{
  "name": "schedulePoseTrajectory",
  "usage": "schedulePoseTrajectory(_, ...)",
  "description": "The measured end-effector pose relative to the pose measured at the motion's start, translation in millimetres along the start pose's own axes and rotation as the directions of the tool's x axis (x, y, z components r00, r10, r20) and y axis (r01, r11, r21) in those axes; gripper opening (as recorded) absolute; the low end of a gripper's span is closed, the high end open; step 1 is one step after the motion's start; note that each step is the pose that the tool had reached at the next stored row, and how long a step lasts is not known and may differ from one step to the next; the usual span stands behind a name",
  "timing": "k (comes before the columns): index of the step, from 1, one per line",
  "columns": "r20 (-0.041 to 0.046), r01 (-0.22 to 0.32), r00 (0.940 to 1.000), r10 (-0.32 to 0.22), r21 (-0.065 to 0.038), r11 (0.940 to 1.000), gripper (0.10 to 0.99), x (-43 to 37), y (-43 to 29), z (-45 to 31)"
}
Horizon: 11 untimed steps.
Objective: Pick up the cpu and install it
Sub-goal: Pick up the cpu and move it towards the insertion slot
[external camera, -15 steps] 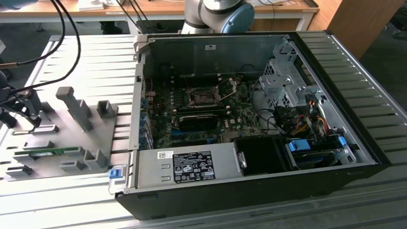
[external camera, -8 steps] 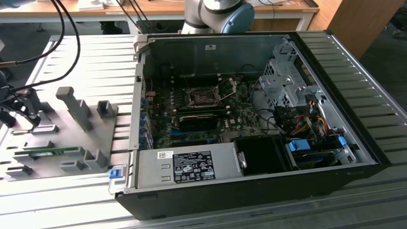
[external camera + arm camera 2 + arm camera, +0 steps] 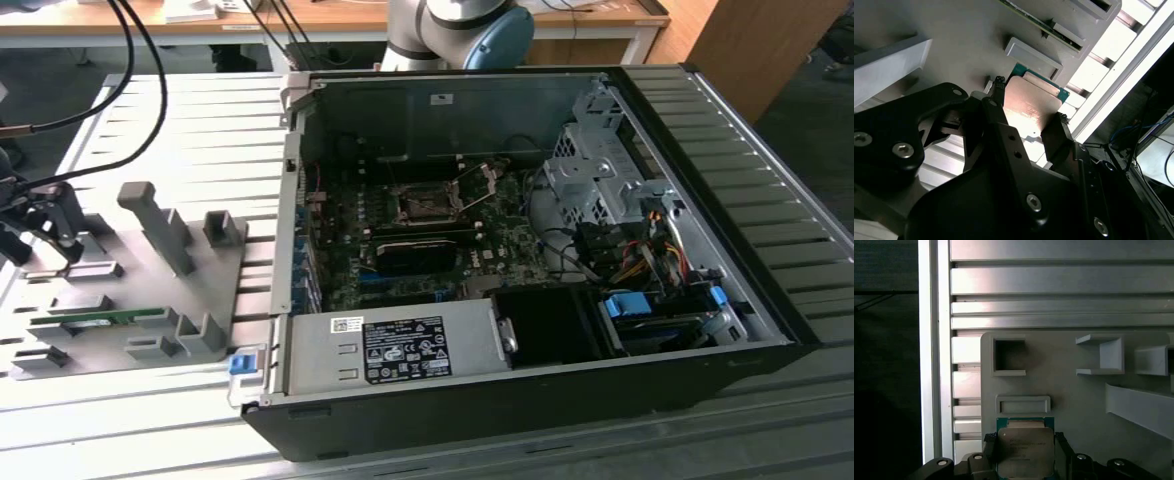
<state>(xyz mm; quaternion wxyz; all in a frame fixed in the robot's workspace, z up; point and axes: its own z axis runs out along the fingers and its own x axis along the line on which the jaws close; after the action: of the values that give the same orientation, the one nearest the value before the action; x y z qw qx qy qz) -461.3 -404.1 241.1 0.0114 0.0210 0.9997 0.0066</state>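
The cpu (image 3: 1025, 456) is a flat square chip with a silvery top and a thin green rim. In both wrist views it sits between my two black fingers, over the grey fixture plate (image 3: 1069, 390). My gripper (image 3: 1025, 439) is shut on it, one finger against each opposite edge of the cpu (image 3: 1030, 114). In the exterior view the gripper (image 3: 60, 240) hangs low over the far left of the fixture plate (image 3: 134, 300). The open computer case (image 3: 534, 250) lies to the exterior view's right, with the bare processor socket (image 3: 427, 205) on its motherboard.
Grey fixture blocks (image 3: 160, 225) stand upright on the plate, and a narrow green circuit strip (image 3: 100, 320) lies in a slot near its front. Black cables (image 3: 127, 60) hang over the slatted metal table (image 3: 787, 220). The arm's base (image 3: 454, 30) stands behind the case.
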Motion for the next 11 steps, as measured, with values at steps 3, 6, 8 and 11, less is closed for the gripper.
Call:
schedulePoseTrajectory(3,-0.0003,0.0,1.0,0.0,0.0,1.0,0.541,0.0,0.0,-1.6)
schedulePoseTrajectory(6,-0.0001,0.0,1.0,0.0,0.0,1.0,0.541,-0.1,0.0,-3.3)
schedulePoseTrajectory(8,0.0001,0.0,1.0,0.0,0.0,1.0,0.541,-0.1,0.1,-4.0)
schedulePoseTrajectory(11,-0.0001,0.0,1.0,0.0,0.0,1.0,0.541,-0.1,0.1,-4.8)
